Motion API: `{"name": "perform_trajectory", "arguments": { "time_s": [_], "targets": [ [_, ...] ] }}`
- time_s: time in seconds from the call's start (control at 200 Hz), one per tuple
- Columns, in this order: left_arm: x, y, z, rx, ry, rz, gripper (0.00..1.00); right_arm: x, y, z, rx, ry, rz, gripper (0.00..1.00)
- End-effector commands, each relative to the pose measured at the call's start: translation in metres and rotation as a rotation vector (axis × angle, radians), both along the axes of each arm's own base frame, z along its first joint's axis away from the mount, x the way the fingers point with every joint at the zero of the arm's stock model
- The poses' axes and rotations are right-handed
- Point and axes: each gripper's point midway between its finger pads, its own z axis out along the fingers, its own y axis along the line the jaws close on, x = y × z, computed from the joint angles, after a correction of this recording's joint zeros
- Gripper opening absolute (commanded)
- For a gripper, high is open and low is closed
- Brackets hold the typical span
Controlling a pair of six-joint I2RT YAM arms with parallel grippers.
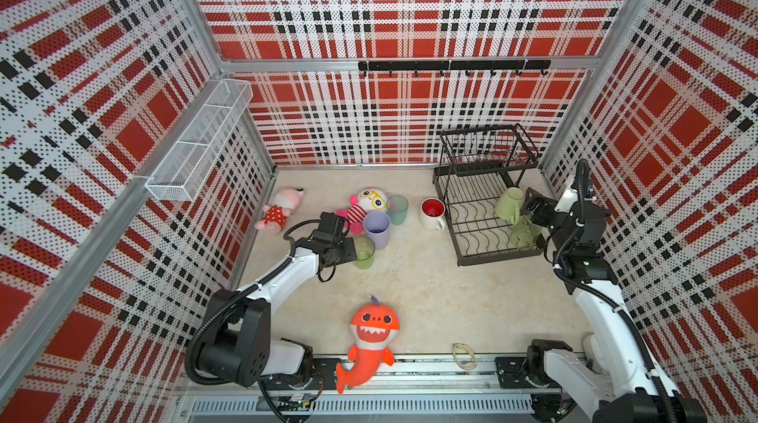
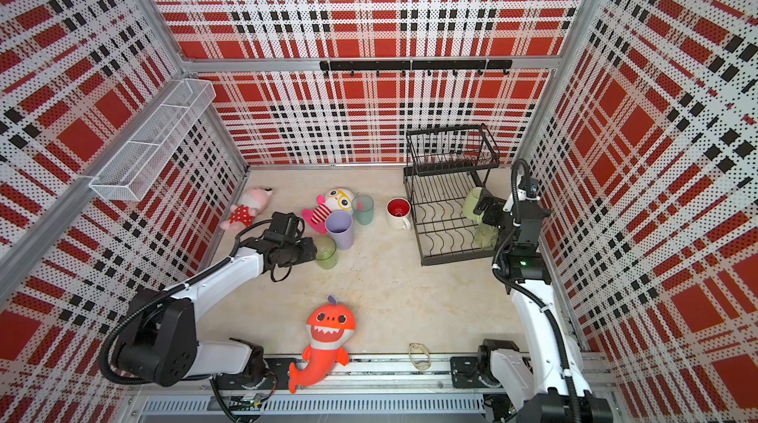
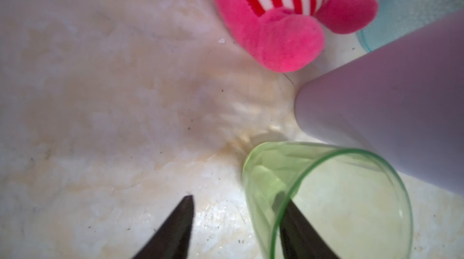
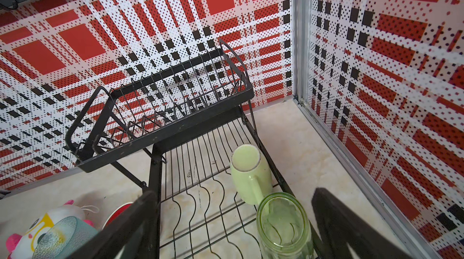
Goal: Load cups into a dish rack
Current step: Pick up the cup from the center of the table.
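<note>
I've got the left arm stretched low over the table. The left gripper is partly open, one finger inside the loose green tumbler and one outside, with a gap left. The lavender cup sits just beside it. My right gripper gapes wide above the dish rack, over the racked green tumbler and pale-green mug.

There are two clear green cups, one purple cup, one blue-green cup, one white mug and one light green mug. There are three soft toys and one black rack.
</note>
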Motion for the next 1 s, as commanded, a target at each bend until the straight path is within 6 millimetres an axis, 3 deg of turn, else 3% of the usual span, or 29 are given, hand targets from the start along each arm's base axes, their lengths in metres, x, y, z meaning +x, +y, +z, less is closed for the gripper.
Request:
{"name": "perform_trajectory", "arguments": {
  "time_s": [0.0, 0.045, 0.261, 0.391, 0.636, 0.666, 0.762, 0.997],
  "targets": [
    [0.007, -0.001, 0.009, 0.011, -0.026, -0.028, 0.4, -0.004, -0.003, 0.007, -0.002, -0.024, -0.012, 1.0],
    [0.007, -0.001, 0.009, 0.013, -0.029, -0.035, 0.34, -0.005, -0.003, 0.006, -0.003, -0.022, -0.015, 1.0],
    [0.005, -0.007, -0.001, -0.035, -0.008, -0.06, 0.26, -0.006, -0.003, 0.009, -0.003, -0.028, -0.015, 1.0],
    [0.004, -0.008, -0.006, -0.035, 0.004, -0.066, 0.14, -0.006, -0.003, 0.013, -0.003, -0.036, -0.018, 1.0],
    [0.002, -0.022, 0.007, -0.113, -0.02, -0.126, 0.0, -0.009, -0.003, 0.014, 0.0, -0.043, -0.016, 1.0],
    [0.006, -0.013, 0.011, -0.133, -0.027, -0.094, 0.0, -0.009, -0.003, 0.014, 0.0, -0.043, -0.016, 1.0],
    [0.009, -0.02, 0.032, -0.186, -0.073, -0.113, 0.0, -0.009, -0.001, 0.017, 0.011, -0.048, -0.006, 1.0],
    [0.019, -0.031, 0.115, -0.205, -0.326, -0.223, 0.0, -0.008, 0.01, 0.024, 0.032, -0.039, 0.053, 1.0]
  ]
}}
